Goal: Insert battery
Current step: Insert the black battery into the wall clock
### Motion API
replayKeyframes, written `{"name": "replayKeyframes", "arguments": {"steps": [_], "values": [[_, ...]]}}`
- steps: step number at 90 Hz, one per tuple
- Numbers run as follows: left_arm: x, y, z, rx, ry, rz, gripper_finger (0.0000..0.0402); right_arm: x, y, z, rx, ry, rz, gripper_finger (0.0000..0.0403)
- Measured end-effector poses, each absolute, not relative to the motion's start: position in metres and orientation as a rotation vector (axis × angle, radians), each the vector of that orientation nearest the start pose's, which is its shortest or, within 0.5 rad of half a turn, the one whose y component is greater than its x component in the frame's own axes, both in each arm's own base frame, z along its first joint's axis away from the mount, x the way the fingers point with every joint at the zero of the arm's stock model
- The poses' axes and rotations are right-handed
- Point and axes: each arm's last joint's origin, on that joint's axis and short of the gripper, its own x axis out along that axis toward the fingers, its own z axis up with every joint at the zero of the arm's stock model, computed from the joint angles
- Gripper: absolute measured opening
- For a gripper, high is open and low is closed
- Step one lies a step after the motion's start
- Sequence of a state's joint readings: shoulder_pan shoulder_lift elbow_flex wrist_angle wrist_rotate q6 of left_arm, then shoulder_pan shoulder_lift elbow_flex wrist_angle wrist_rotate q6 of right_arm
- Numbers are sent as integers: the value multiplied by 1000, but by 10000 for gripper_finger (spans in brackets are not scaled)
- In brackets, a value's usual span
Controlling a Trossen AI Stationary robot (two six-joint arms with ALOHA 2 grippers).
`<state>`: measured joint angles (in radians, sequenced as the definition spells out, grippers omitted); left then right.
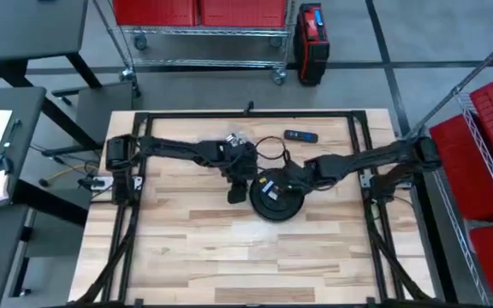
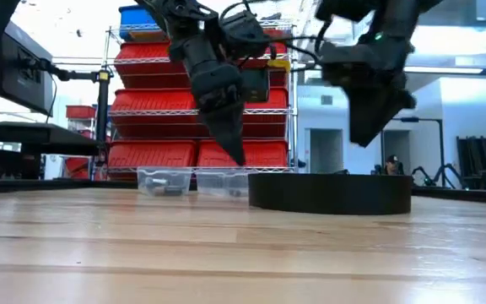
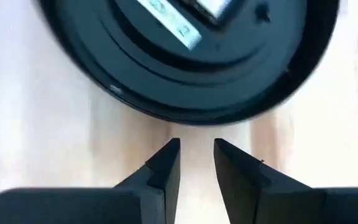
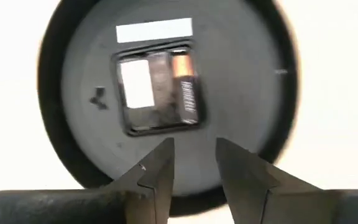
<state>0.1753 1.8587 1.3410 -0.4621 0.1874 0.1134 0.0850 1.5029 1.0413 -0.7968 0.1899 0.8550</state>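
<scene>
Right wrist view: the right gripper [image 4: 192, 163] is seen with its two dark fingers a narrow gap apart and nothing held between them. Just beyond the fingertips lies a round black device [image 4: 166, 99], its flat back turned up. A square battery compartment [image 4: 159, 92] is cut into that back, a little past the tips. One battery [image 4: 186, 88] is seated in the slot on one side of it; the slot beside it shows a pale, bare bay. A white label [image 4: 153, 30] is fixed on the far side of the compartment.

From the left wrist, the left gripper [image 3: 196, 163] is seen just short of the device's rim, over bare wood, its fingers likewise slightly apart and empty.

From above, both grippers are met at the middle of the wooden table [image 1: 187, 248], the left one beside the device, the right one over it. Farther back from the grippers a small dark remote-like object [image 1: 300, 136] rests on the table. In the low view, clear plastic boxes [image 2: 188, 181] are seen behind the device, and red storage bins [image 2: 154, 110] on wire shelving stand beyond.
</scene>
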Motion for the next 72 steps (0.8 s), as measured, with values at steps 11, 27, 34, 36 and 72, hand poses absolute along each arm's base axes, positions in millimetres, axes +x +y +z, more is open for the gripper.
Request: {"name": "replayKeyframes", "arguments": {"steps": [11, 27, 34, 36, 72], "values": [[390, 78, 218, 16, 883, -68, 77, 270, 25, 209, 606, 1026, -567, 68], [398, 97, 209, 25, 798, -117, 77, 269, 28, 185, 660, 882, -492, 6], [403, 96, 204, 18, 760, -174, 77, 267, 28, 181, 682, 875, -505, 7], [405, 94, 203, 21, 750, -182, 77, 267, 28, 180, 684, 877, -514, 7], [423, 89, 176, 23, 731, -140, 77, 264, 34, 173, 634, 921, -508, 0]]}}
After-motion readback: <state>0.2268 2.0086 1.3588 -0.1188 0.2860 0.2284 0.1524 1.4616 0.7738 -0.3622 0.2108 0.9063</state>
